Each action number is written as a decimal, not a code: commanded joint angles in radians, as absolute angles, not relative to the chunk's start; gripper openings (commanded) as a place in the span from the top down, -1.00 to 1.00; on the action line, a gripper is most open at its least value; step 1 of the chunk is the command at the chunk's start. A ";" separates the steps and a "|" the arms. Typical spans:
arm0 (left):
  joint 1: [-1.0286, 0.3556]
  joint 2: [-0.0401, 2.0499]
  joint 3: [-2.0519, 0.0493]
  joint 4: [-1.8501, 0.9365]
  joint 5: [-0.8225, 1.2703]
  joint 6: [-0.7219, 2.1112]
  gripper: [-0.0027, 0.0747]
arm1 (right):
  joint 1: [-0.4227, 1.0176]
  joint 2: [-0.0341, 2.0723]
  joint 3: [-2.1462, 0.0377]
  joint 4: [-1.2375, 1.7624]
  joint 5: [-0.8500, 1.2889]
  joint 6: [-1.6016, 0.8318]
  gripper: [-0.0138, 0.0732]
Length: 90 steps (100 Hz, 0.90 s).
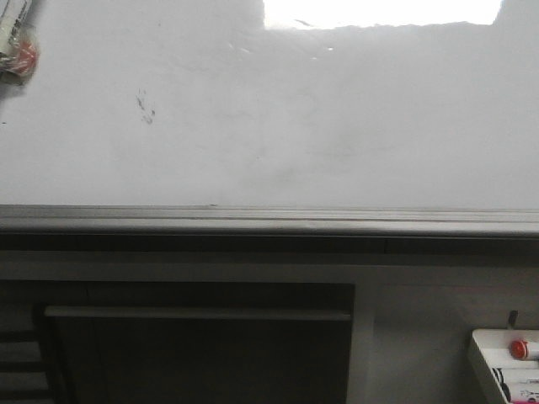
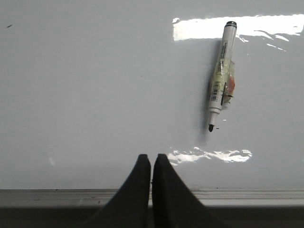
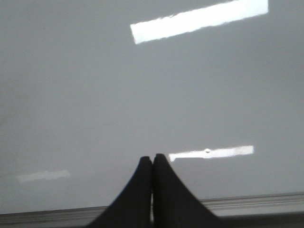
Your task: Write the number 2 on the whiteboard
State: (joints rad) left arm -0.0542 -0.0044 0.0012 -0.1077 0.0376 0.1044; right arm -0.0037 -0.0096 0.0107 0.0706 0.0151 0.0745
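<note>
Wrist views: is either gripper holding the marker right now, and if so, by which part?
Neither. The left gripper and right gripper both have their jaws closed together on nothing. The marker lies loose on the whiteboard, uncapped, apart from the left gripper.

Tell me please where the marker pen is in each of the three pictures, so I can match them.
Front view: the marker lies on the whiteboard at the far upper left corner, mostly cut off.
Left wrist view: the marker lies uncapped ahead of the shut left gripper.
Right wrist view: not in it.
Shared landmark: the whiteboard's grey lower rail.
</note>
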 commanded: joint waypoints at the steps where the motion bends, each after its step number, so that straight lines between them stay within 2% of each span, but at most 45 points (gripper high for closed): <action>1: -0.053 -0.031 0.033 -0.108 -0.034 0.095 0.98 | -0.010 -0.027 0.041 0.061 -0.067 0.068 0.85; 74: -0.053 -0.031 0.033 -0.123 -0.036 0.095 0.98 | -0.010 -0.027 0.041 0.059 -0.067 0.068 0.85; 90: -0.053 -0.031 -0.024 -0.137 -0.038 0.095 0.98 | -0.010 -0.027 0.006 0.050 -0.026 0.068 0.85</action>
State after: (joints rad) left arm -0.0542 -0.0044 -0.0011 -0.1181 0.0376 0.1044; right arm -0.0037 -0.0096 0.0107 0.0649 0.0151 0.0745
